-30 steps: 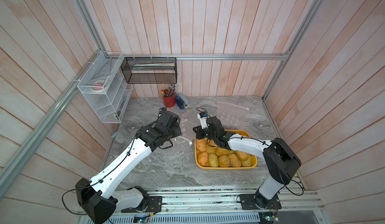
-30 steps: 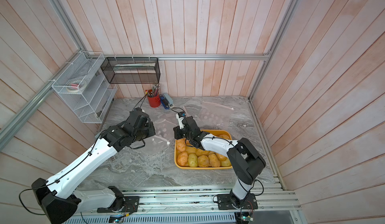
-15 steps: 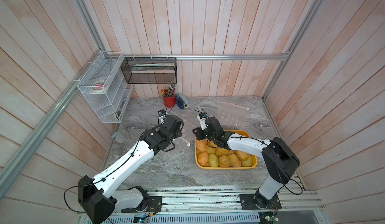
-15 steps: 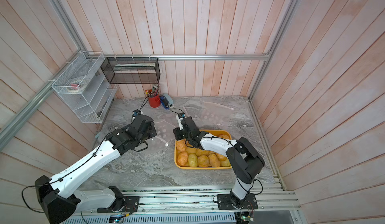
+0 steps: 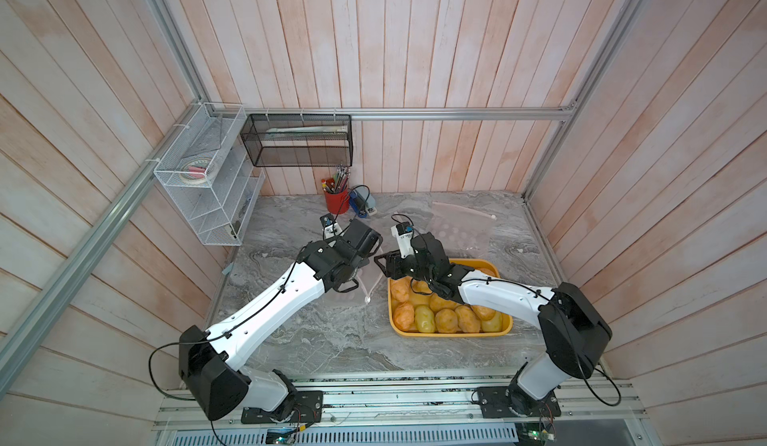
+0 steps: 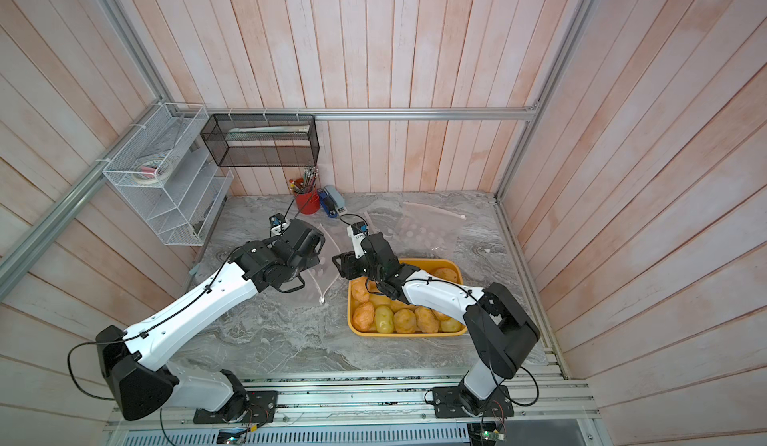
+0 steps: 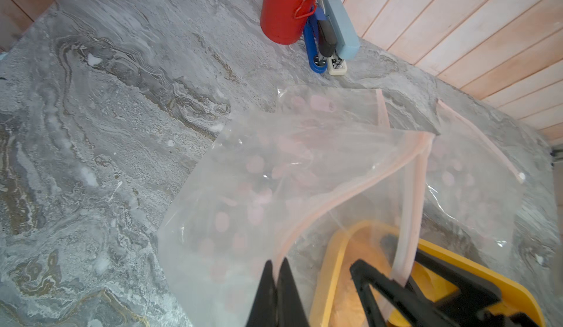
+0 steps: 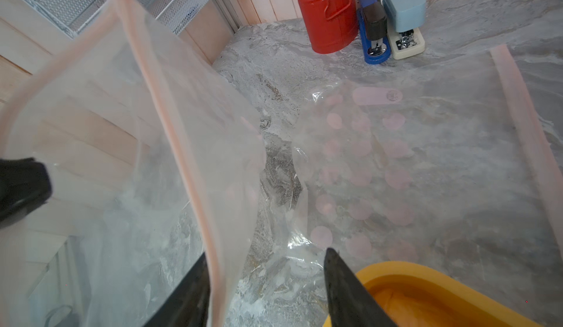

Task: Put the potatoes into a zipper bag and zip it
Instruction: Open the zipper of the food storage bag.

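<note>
Since a second ago: the right gripper has spread its jaws, and the left one has turned a little almost on the spot, still holding the bag.

Right jaws now stand apart with the pink zipper strip running between them. Whether it brushes a finger is unclear through the film.

The left gripper is pinched tight on the rim of the zipper bag. The bag hangs lifted and half open just beside the yellow tray.

The potatoes all lie in that tray; none is bagged yet.

A second bag lies flat on the table, beyond the tray toward the back wall.

Handling, judged:
- Bag: the film is thin, limp and slick, and will likely sag shut unless it is held at the stiffer strip. Take it there.
- Potatoes: they look firm, fairly heavy, lumpy and prone to roll. Grip one across its short axis, choosing from the exposed front row.
</note>
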Available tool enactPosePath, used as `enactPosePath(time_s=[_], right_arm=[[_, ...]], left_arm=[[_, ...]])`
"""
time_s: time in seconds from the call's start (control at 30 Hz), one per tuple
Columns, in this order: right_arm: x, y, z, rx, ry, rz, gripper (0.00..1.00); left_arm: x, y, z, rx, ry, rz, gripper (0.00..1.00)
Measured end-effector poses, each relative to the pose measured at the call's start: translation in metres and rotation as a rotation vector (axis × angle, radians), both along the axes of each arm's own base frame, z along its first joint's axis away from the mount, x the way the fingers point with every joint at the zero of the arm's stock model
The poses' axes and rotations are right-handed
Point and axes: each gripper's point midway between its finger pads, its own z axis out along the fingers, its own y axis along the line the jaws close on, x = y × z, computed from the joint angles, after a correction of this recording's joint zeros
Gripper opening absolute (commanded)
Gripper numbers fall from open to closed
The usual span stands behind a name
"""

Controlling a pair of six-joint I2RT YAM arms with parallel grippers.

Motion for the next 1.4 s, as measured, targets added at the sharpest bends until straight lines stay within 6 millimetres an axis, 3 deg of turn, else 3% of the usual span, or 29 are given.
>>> enactPosePath(time_s=[0.2,0.37,0.67,0.97,1.4], right_arm=[[0.006,0.012,0.002,0.004,0.001,0.007,0.47],[0.014,0.008,-0.018,-0.059,0.020,-0.036,0.26],[0.017,-0.006,-0.038,-0.130,0.043,-0.092,0.25],[0.004,-0.019,-0.039,-0.122,0.054,-0.095,0.43],[-0.015,-0.038,-0.009,-0.053,0.014,-0.103,0.80]], left_arm=[[-0.005,-0.007,-0.008,0.032,0.025,-0.031,0.00],[-0.009,-0.004,-0.009,0.026,0.018,-0.039,0.00],[-0.018,0.003,0.006,-0.015,-0.030,-0.048,0.00],[-0.016,0.000,0.002,-0.016,-0.020,-0.052,0.00],[-0.015,-0.001,-0.001,-0.018,-0.023,-0.051,0.00]])
